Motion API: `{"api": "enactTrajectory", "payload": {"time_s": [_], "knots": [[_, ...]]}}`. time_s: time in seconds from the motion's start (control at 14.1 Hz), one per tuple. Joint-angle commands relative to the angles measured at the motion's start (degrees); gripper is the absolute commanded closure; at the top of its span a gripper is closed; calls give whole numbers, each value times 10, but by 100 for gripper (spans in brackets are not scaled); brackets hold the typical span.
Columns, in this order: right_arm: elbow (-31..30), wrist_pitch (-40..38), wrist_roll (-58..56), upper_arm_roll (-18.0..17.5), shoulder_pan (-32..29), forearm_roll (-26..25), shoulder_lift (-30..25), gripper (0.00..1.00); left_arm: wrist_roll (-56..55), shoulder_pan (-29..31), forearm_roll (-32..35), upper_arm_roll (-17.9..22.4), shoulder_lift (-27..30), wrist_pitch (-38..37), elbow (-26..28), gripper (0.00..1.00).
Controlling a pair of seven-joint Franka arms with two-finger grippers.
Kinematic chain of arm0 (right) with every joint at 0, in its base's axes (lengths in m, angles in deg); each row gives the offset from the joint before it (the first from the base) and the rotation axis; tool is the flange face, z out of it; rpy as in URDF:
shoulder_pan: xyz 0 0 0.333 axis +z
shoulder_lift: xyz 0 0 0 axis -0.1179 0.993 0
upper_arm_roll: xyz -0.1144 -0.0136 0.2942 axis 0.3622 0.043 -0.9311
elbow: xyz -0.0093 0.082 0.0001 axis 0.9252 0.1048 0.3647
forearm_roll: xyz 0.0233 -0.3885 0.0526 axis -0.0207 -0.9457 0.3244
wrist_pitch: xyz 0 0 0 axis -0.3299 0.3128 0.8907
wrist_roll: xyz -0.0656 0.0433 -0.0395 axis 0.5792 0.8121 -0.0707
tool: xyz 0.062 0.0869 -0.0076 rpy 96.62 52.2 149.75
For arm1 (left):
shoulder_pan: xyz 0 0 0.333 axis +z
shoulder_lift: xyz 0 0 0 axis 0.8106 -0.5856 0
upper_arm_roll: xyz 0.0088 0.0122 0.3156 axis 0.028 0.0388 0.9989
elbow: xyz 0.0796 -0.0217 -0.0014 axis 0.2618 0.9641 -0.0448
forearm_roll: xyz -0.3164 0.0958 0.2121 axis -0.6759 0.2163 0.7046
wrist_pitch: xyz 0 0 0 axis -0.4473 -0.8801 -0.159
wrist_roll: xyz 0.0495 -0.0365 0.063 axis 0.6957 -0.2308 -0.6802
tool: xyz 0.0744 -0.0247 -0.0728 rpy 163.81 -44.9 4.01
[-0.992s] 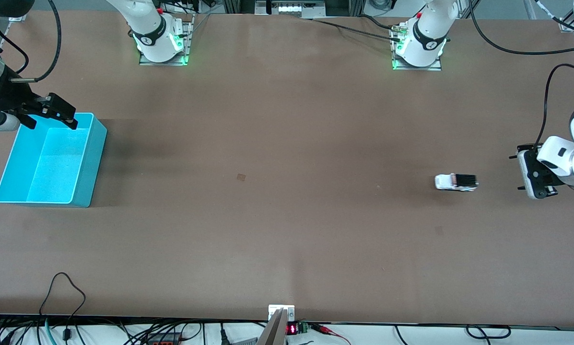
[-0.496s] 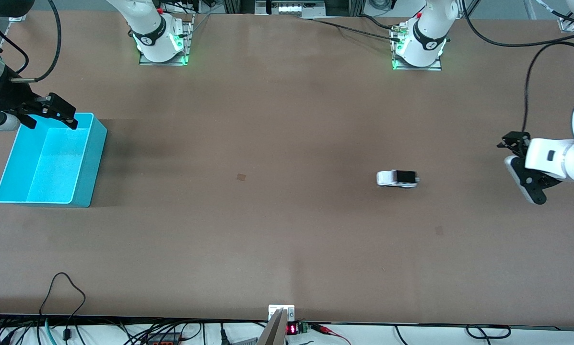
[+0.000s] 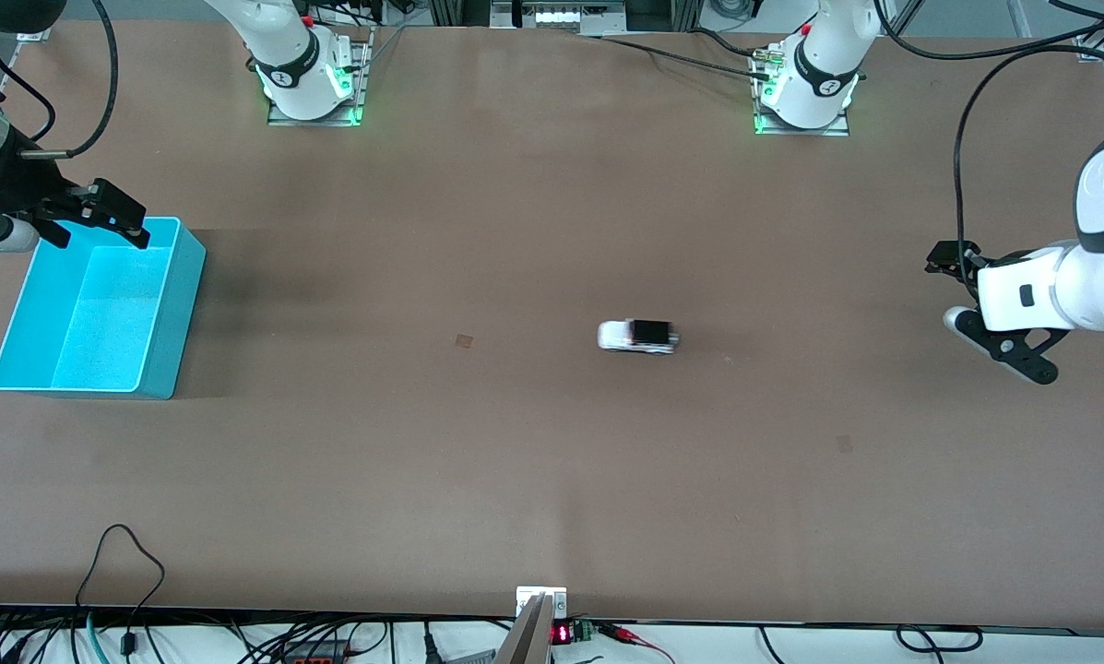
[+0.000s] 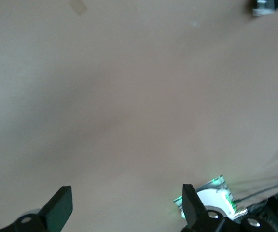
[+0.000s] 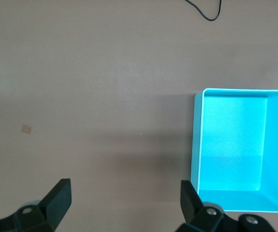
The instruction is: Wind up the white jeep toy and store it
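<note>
I saw the white jeep toy (image 3: 637, 336) lying lengthwise mid-desk, at nine o'clock from my spread, empty left hand (image 3: 976, 300), the nearer one; right hand (image 3: 100, 221), spread, waited over the cyan bin (image 3: 166, 350).

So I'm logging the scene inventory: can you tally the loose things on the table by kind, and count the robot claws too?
Small white toy jeep with black roof panel: 1
Open-topped cyan plastic bin: 1
Robot claws, left claw and right claw, both open: 2
Total: 4
</note>
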Motion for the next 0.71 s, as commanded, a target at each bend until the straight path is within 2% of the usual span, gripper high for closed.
{"api": "enactTrajectory", "payload": {"time_s": [0.0, 0.14, 0.28, 0.5, 0.64], "knots": [[-2, -7, -10, -2, -6, 7, -7, 0, -103, -35, 8, 14, 51, 20, 8, 0], [-2, -8, -10, -2, -6, 8, -7, 0, -200, -54, 6, 32, 96, 66, 45, 0], [-2, -8, -10, -2, -6, 8, -7, 0, -251, -82, -1, 70, 129, 125, 81, 0], [-4, -9, -10, -2, -9, 8, -7, 0, -254, -92, -29, 102, 172, 222, 160, 0], [-10, -10, -10, -2, -8, 8, -7, 0, -250, -92, -59, 115, 184, 235, 180, 0]]}}
